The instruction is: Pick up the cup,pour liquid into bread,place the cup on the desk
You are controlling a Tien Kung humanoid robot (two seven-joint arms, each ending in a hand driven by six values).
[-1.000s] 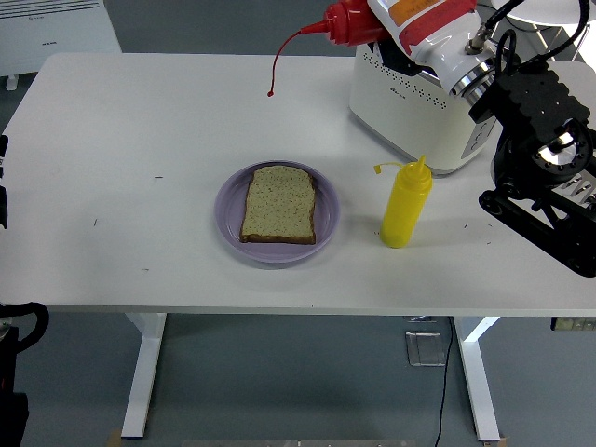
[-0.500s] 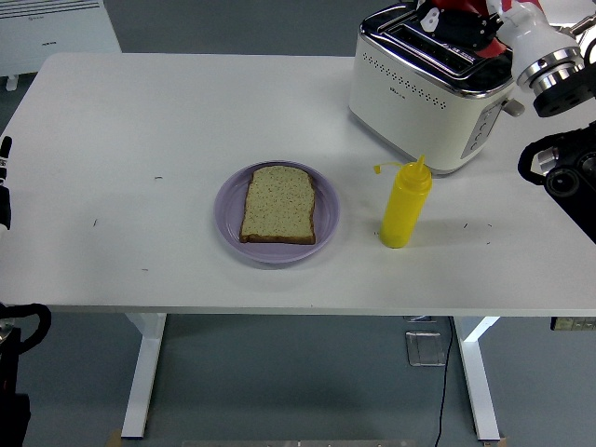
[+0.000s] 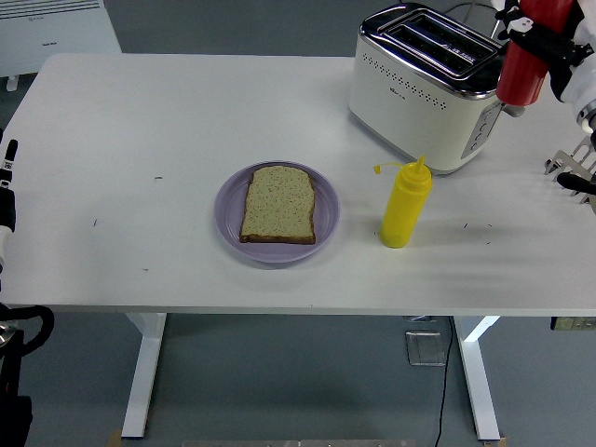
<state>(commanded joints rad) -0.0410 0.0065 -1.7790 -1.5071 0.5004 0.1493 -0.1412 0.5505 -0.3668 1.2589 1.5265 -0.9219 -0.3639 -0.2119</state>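
Observation:
A slice of brown bread (image 3: 278, 204) lies on a purple plate (image 3: 326, 219) at the table's middle. My right hand (image 3: 549, 42) is shut on a red squeeze bottle (image 3: 521, 70) at the top right corner, roughly upright, just right of the toaster and far from the bread. The bottle's top is cut off by the picture's edge. The red bottle is the cup. Only a sliver of my left arm (image 3: 6, 191) shows at the left edge.
A white toaster (image 3: 424, 88) stands at the back right. A yellow squeeze bottle (image 3: 406, 203) stands upright between the plate and the toaster. A metal part (image 3: 573, 172) shows at the right edge.
The red bottle lay tipped to the left above the table's back with a red strand hanging from its nozzle; my right hand has swung it right and turned it upright beside the toaster.

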